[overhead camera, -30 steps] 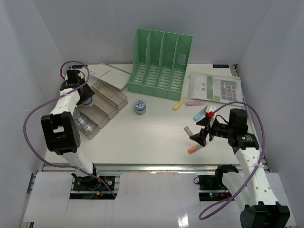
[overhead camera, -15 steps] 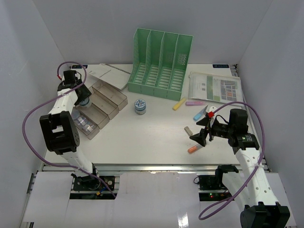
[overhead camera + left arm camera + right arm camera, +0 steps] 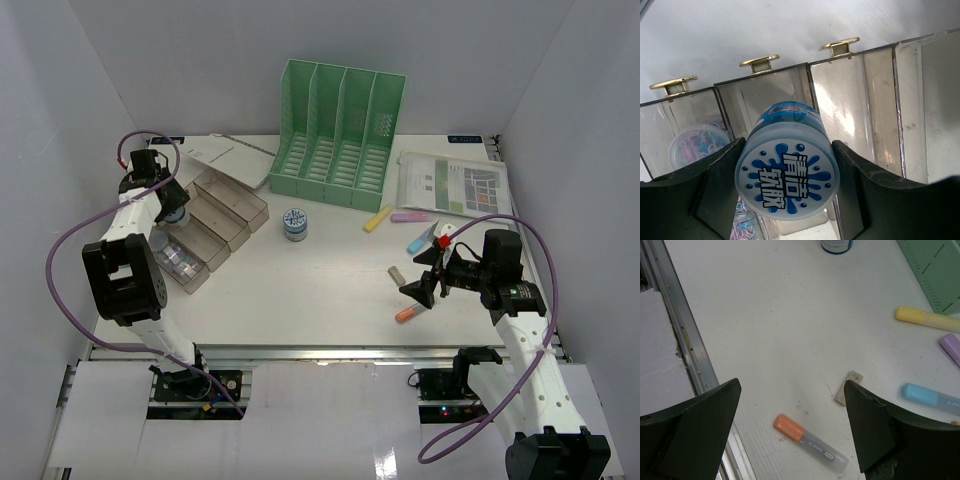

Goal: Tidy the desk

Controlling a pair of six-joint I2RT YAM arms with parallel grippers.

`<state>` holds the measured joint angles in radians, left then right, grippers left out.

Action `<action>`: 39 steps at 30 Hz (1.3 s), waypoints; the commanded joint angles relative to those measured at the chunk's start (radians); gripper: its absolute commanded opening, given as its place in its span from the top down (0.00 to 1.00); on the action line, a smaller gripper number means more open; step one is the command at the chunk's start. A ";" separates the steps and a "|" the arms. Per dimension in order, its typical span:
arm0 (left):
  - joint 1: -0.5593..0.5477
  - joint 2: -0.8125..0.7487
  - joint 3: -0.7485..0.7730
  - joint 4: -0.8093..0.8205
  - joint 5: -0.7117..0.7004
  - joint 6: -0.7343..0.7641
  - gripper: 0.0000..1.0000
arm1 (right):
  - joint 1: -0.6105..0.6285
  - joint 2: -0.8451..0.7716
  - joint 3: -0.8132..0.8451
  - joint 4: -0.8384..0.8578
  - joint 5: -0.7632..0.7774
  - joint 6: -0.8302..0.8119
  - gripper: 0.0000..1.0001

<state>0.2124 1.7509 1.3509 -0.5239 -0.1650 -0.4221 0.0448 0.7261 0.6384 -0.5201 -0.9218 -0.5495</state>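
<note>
Highlighters (image 3: 810, 442): 4, on the desk (image 3: 300, 290)
Jars (image 3: 295, 223): 2; left gripper (image 3: 787, 190) pinches 1 jar (image 3: 787, 165)
Clear box (image 3: 860, 100): 4 compartments, 1 holds clip tub (image 3: 695, 147)
Rack (image 3: 335, 140): 4 slots
Right gripper (image 3: 791, 390): spread

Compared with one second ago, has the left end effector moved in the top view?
Yes. The left end effector, shut on the small blue jar, has shifted slightly left, away from the green file rack.

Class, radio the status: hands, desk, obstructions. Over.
Left hand grips blue-lidded jar at compartment box. Right hand open above orange highlighter. Desk not yet tidy.
</note>
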 commanded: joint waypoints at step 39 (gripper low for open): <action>0.015 -0.031 0.036 -0.040 0.118 0.054 0.06 | -0.007 -0.010 -0.011 0.020 -0.029 -0.006 0.10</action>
<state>0.2214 1.7508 1.3356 -0.5511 -0.0841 -0.3792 0.0448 0.7261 0.6376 -0.5205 -0.9234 -0.5526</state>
